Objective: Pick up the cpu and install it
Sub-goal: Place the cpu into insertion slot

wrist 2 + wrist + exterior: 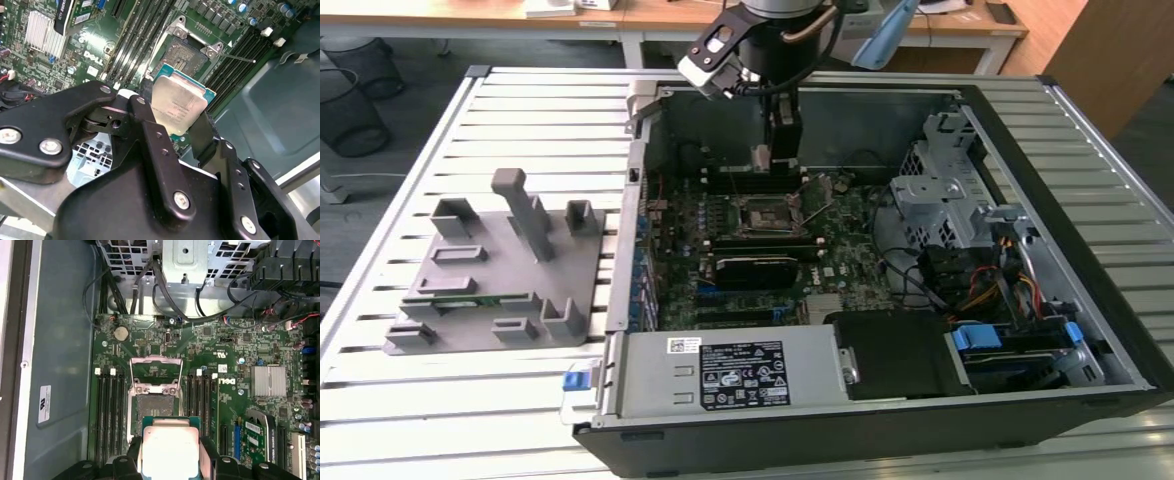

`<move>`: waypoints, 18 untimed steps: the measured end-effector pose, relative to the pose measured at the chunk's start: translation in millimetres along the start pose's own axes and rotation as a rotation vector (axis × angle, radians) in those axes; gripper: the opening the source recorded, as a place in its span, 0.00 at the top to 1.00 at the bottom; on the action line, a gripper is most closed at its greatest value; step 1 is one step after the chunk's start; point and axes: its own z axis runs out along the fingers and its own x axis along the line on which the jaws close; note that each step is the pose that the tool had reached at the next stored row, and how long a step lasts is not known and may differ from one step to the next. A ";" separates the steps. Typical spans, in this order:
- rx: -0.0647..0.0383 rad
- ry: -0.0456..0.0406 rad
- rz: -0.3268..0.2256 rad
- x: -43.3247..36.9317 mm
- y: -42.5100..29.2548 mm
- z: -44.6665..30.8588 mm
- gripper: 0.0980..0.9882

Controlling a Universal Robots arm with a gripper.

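Observation:
My gripper (771, 160) is shut on the cpu (759, 158), a flat square chip with a pale silvery top plate. In both wrist views the cpu (178, 105) (170, 447) sits between the two black fingers (148, 125), gripped by its opposite edges. It hangs inside the open computer case, a little above the motherboard (761, 250). The black-framed socket (765, 215) stands open with its metal load frame raised (155, 370). The cpu is close to the socket (152, 410) (182, 55) and partly overlaps it in the first wrist view, without touching it.
Memory slots (107, 410) flank the socket. A drive cage (941, 190) and cables (987, 290) fill the case toward the exterior view's right. The power supply (720, 375) lies at the front. A grey fixture tray (494, 270) rests on the slatted table (520, 110).

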 end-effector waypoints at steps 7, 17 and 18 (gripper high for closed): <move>0.000 0.0021 -0.028 2.3 0.4 6.2 0.51; -0.001 0.0026 -0.034 5.1 0.0 13.3 0.51; -0.001 0.0030 -0.036 5.2 0.0 14.0 0.51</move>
